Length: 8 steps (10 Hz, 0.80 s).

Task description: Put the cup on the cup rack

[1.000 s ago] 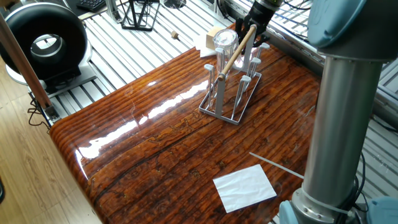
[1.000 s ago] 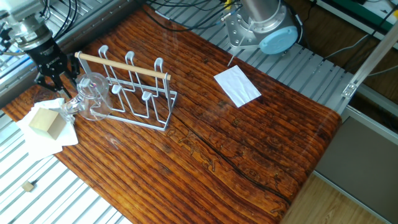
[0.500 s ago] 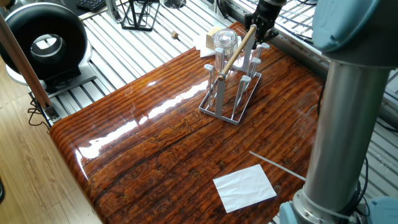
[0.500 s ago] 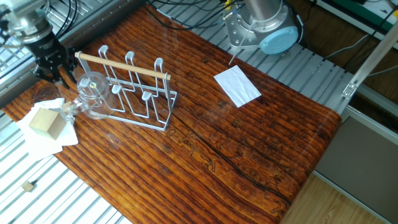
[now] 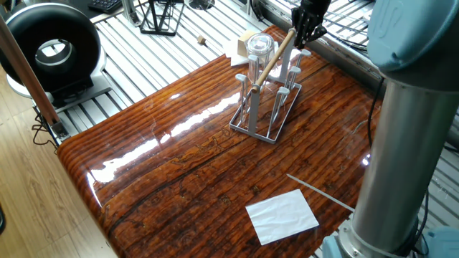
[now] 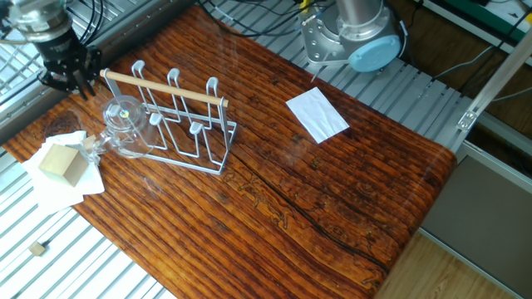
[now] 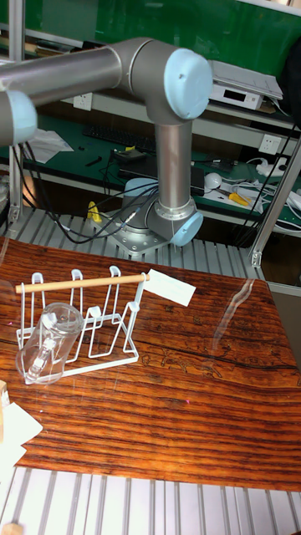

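1. The cup (image 6: 123, 126) hangs mouth-down and tilted on an end peg of the cup rack (image 6: 170, 116), at the left of the other fixed view. In the tall fixed view it sits at the lower left, its mouth pointing toward the lower left corner.

2. Compared with a second ago, the cup looks unchanged: it still leans out toward the white paper (image 6: 51, 177). Nothing holds it now but the rack.

3. The gripper (image 6: 65, 73) has pulled away toward the upper left corner of that view, clear of the cup and just beyond the end of the wooden rod handle (image 6: 162, 89). In one fixed view it shows at the top, right of centre (image 5: 308, 21). Its fingers grip nothing; how wide they stand I cannot tell from these views.

4. I judge the placing done and the arm in retreat. The remaining risk is the cup slipping off its peg, given its tilt.

5. Further out, a wooden block (image 6: 60, 162) lies on the white paper at the left edge, and a separate paper sheet (image 6: 317, 115) lies near the arm's base (image 6: 353, 37).
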Tool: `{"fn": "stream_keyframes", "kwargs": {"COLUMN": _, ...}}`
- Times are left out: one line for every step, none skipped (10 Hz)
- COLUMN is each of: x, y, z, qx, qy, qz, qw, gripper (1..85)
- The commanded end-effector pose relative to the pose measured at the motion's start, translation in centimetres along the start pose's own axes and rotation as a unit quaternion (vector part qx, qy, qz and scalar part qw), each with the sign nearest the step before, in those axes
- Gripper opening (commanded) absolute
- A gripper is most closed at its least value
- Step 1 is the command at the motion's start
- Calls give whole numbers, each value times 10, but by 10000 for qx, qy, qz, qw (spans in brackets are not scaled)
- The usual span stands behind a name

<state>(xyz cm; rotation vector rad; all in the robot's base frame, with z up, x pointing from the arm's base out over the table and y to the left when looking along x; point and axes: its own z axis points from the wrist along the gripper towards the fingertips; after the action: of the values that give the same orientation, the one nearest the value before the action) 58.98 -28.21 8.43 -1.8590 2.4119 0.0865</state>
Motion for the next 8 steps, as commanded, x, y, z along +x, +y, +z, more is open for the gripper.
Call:
{"fn": "stream_keyframes", "kwargs": {"x": -4, "y": 2, "z": -15, "qx": 98, "qy": 254, "qz": 501, "qw": 9984, "gripper": 180}}
{"fn": "stream_keyframes", "kwargs": {"x": -5, "y": 2, "z": -15, "qx": 96, "qy": 271, "qz": 524, "qw": 9982, "gripper": 163}}
{"fn": "stream_keyframes", "kwargs": {"x": -2, "y": 1, "z": -15, "qx": 124, "qy": 334, "qz": 513, "qw": 9980, "gripper": 140}}
{"fn": "stream_keyframes", "kwargs": {"x": 1, "y": 0, "z": -15, "qx": 137, "qy": 378, "qz": 511, "qw": 9979, "gripper": 120}}
{"fn": "stream_keyframes", "kwargs": {"x": 6, "y": -4, "z": -16, "qx": 227, "qy": 486, "qz": 479, "qw": 9974, "gripper": 113}}
{"fn": "stream_keyframes", "kwargs": {"x": 13, "y": -9, "z": -17, "qx": 331, "qy": 613, "qz": 467, "qw": 9965, "gripper": 103}}
{"fn": "stream_keyframes", "kwargs": {"x": 15, "y": -10, "z": -18, "qx": 359, "qy": 659, "qz": 524, "qw": 9958, "gripper": 60}}
{"fn": "stream_keyframes", "kwargs": {"x": 16, "y": -12, "z": -18, "qx": 400, "qy": 659, "qz": 636, "qw": 9950, "gripper": 10}}
